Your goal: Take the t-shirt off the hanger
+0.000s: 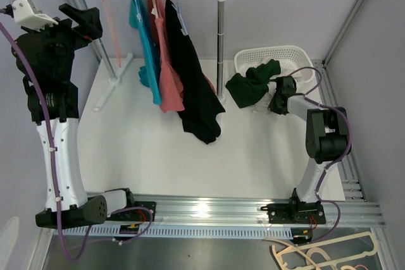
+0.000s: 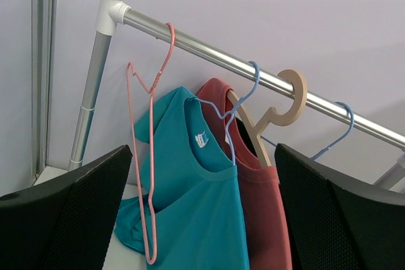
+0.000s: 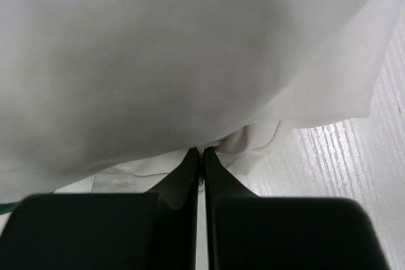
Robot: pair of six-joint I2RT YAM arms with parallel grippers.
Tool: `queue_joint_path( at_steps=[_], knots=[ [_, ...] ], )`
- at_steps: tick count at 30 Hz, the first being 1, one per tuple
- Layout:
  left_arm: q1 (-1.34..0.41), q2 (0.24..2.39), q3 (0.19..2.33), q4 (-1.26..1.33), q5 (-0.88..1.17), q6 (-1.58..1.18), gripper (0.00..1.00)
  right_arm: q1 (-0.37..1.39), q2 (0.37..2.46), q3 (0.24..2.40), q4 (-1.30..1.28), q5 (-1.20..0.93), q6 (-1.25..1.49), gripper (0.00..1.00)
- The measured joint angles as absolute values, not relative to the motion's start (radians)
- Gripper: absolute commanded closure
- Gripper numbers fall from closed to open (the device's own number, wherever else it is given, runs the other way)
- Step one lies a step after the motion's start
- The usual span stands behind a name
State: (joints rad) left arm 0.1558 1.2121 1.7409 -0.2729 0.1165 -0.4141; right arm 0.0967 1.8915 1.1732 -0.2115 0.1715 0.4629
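Your left pincer (image 1: 85, 20) is spread wide and empty, raised beside the rail (image 2: 190, 45) and apart from the shirts. The teal shirt (image 2: 196, 200) hangs nearest it on a blue hanger (image 2: 257, 75), then the red shirt (image 2: 266, 219), with the black shirt (image 1: 193, 86) farthest. Your right pincer (image 3: 201, 155) is closed by the basket (image 1: 285, 54), its tips against white cloth (image 3: 158, 61); you can't tell whether it grips the cloth.

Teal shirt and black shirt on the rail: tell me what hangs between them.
The red shirt hangs between the teal shirt and the black shirt; the top external view shows it.
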Motion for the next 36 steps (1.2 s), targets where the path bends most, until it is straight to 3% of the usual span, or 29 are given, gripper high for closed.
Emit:
queue_joint_path(
  at_steps=[7,15,25,33,35,36],
  knots=[
    [0.080,1.176,1.694,-0.297,0.077,-0.380,0.00,0.153,1.805,1.285,-0.334,0.134,0.456,1.00],
    [-0.152,1.132,1.613,-0.329,-0.044,-0.292,0.01,0.238,1.691,1.703,-0.454,0.110,0.444,0.95],
    [-0.200,1.205,1.607,-0.340,-0.098,-0.244,0.00,0.109,2.175,2.473,-0.619,0.054,0.438,0.91],
    [-0.200,1.393,1.671,-0.379,-0.123,-0.223,0.01,-0.010,2.332,2.441,-0.621,0.020,0.453,0.89],
    [-0.200,1.441,1.715,-0.384,-0.129,-0.217,0.01,-0.018,2.334,2.407,-0.611,0.010,0.452,0.82],
    [-0.200,1.459,1.729,-0.383,-0.131,-0.216,0.01,-0.023,2.336,2.374,-0.601,0.008,0.449,0.72]
  ],
)
